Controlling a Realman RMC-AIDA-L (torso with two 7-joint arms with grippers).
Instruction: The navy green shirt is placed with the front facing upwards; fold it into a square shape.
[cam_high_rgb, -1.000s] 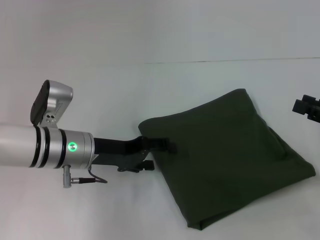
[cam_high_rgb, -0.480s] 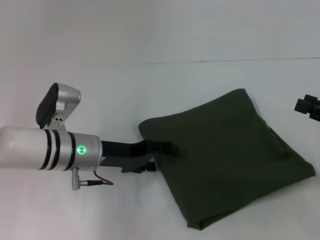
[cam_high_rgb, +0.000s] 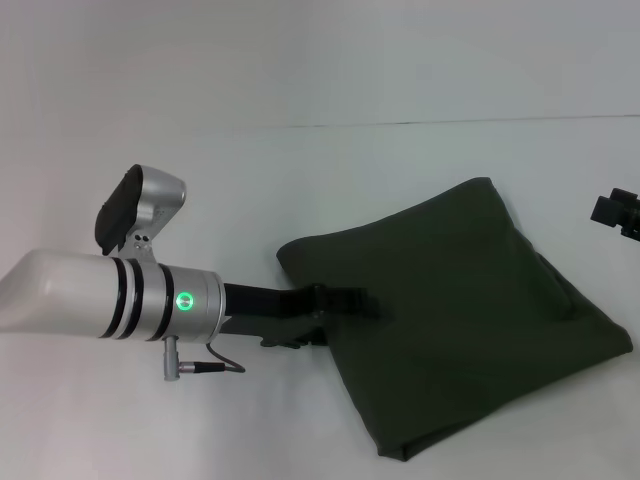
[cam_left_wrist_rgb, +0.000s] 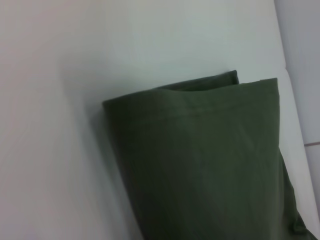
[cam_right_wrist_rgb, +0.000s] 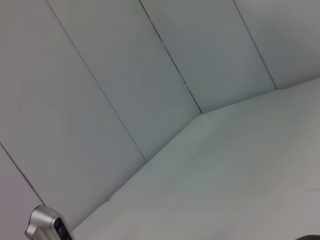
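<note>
Shirt lies folded into a rough square on my white table, filling the head view toward four o'clock. My left gripper reaches in from nine o'clock, resting on the cloth's near-left edge; it is open, not pinching. My right gripper sits parked at three o'clock, clear of the cloth, state unreadable.

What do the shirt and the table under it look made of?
Shirt: soft matte knit, likely cotton; it folds in rounded edges with a stitched hem in the left wrist view. Table: smooth, pale, hard-looking surface, possibly laminate; faint sheen, with one thin seam line.
</note>
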